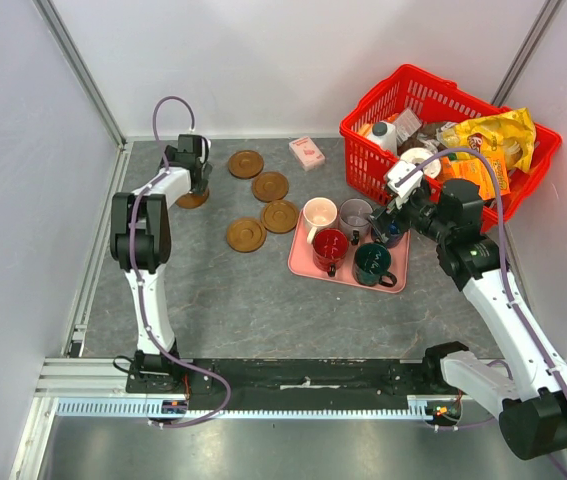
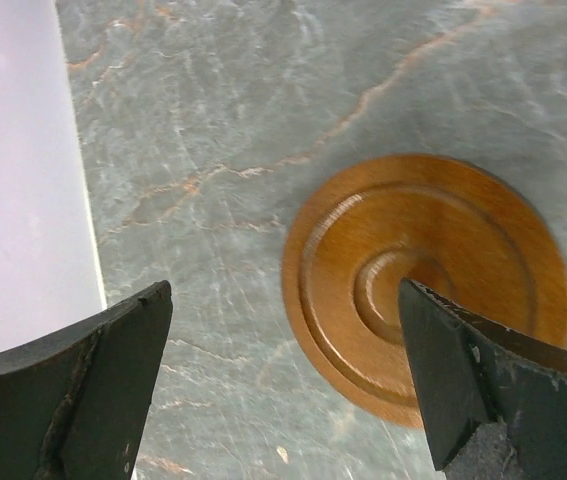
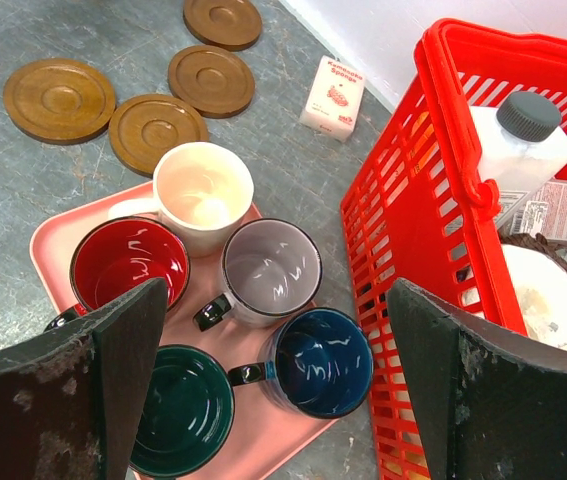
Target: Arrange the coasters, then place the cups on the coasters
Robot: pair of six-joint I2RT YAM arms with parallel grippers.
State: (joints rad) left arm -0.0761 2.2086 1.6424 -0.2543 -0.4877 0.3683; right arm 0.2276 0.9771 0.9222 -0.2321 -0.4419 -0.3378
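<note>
Several brown coasters lie on the grey table: a loose group [image 1: 270, 186] near the middle and one [image 1: 193, 198] at the far left. My left gripper [image 1: 198, 180] hovers open over that left coaster [image 2: 423, 280], which shows between and beyond its fingers [image 2: 283, 300]. Several cups stand on the pink tray [image 1: 308, 262]: cream [image 3: 203, 190], grey [image 3: 268, 268], red [image 3: 128, 262], dark green [image 3: 183, 410] and navy [image 3: 323, 360]. My right gripper [image 1: 391, 215] hangs open above the navy and grey cups, its jaws [image 3: 275, 295] wide and holding nothing.
A red basket [image 1: 523, 175] full of goods stands at the back right, close beside the tray; its wall [image 3: 433, 200] is right by the navy cup. A small pink-and-white box [image 1: 306, 152] lies behind the coasters. White walls close the left side and the back.
</note>
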